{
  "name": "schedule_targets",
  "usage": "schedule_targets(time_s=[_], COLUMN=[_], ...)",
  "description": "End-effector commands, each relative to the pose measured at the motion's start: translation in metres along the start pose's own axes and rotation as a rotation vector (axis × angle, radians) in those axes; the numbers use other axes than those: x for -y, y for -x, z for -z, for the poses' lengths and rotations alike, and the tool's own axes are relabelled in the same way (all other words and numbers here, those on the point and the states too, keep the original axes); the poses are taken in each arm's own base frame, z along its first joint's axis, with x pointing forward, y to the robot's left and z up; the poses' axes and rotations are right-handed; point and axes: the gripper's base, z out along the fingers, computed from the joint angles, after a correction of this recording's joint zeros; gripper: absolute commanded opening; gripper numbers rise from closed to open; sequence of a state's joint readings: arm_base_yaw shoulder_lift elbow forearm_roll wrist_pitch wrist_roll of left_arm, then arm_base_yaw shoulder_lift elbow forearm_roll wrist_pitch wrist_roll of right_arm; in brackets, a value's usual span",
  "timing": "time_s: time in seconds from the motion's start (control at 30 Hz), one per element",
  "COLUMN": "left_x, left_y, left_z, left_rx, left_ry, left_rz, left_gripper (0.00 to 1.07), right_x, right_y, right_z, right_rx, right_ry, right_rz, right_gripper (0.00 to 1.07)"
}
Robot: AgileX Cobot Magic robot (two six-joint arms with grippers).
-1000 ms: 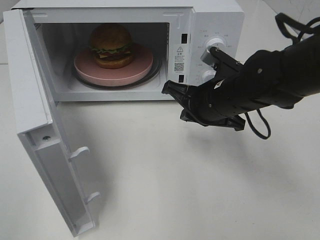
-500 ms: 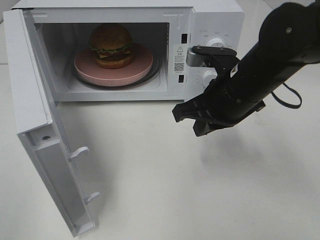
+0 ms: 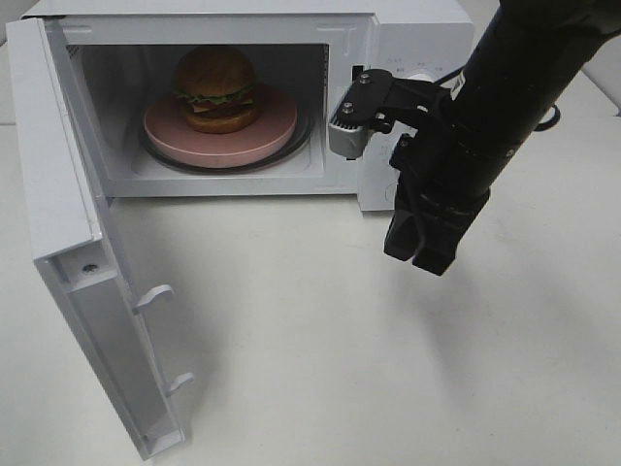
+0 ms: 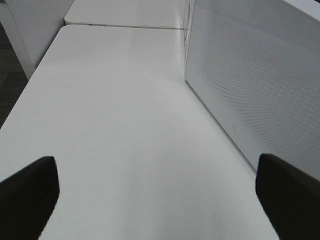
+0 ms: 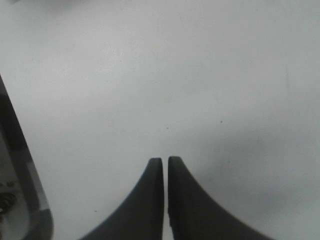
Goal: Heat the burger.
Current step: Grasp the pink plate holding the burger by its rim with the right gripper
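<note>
The burger (image 3: pixel 215 87) sits on the pink plate (image 3: pixel 277 131) inside the microwave (image 3: pixel 194 8), because that is where it gets warm. It is well away from my right pincer (image 3: pixel 424 254), back in the box on my left arm's side. The door (image 3: pixel 68 243) hangs wide open even farther that way (I think it must be shut before any heat comes). My right pincer points down over the table (image 3: pixel 310 369), just in front of the microwave's knobs. Its two tips are pressed together, with nothing between them and nothing touched. My left pincer (image 4: pixel 156 172) is spread wide and empty, beside the microwave's outer wall.
</note>
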State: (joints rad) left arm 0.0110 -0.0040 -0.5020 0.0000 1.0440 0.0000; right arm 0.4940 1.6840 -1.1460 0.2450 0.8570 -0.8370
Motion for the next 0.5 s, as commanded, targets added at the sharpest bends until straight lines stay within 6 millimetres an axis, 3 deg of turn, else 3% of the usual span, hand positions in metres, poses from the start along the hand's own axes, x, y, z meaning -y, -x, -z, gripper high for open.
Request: schedule_targets(time_s=[0.03,0.07,0.17,0.3,0.4,0.43,0.47,0.5], left_x=[0.0,0.0,0.0,0.0,0.0,0.0,0.0,0.0], left_y=[-0.0012,-0.0012,-0.0012,-0.0012,-0.0012,-0.0012,-0.0012,-0.0012], left_z=[0.0024,0.0024,0.0024,0.0024,0.0024,0.0024,0.0024,0.0024], left_rx=[0.027,0.027,0.027,0.027,0.027,0.027,0.027,0.027], left_ry=[0.003,0.003,0.003,0.003,0.003,0.003,0.003,0.003], left_rz=[0.01,0.01,0.01,0.01,0.01,0.01,0.01,0.01], left_gripper=[1.0,1.0,1.0,1.0,1.0,1.0,1.0,1.0], right_x=[0.0019,0.0025,0.0035,0.0054,0.0079,0.0086,0.0086,0.0082], right_y=[0.0018,0.0028,0.0032,0.005,0.006,0.008,0.008,0.0112], right_z=[0.0072,0.0081,0.0081,0.0081,0.0083,0.0082,0.0082,0.0078], right_rx=[0.007,0.011,0.012,0.019,0.022,0.025,0.025,0.029], right_ry=[-0.01,-0.017,-0.029,-0.059,-0.089,-0.114,-0.114,-0.143], right_rz=[0.272,0.408,0.524,0.547,0.55,0.543,0.543,0.522], right_gripper=[0.07,0.07,0.08,0.12,0.25,0.37,0.37,0.45])
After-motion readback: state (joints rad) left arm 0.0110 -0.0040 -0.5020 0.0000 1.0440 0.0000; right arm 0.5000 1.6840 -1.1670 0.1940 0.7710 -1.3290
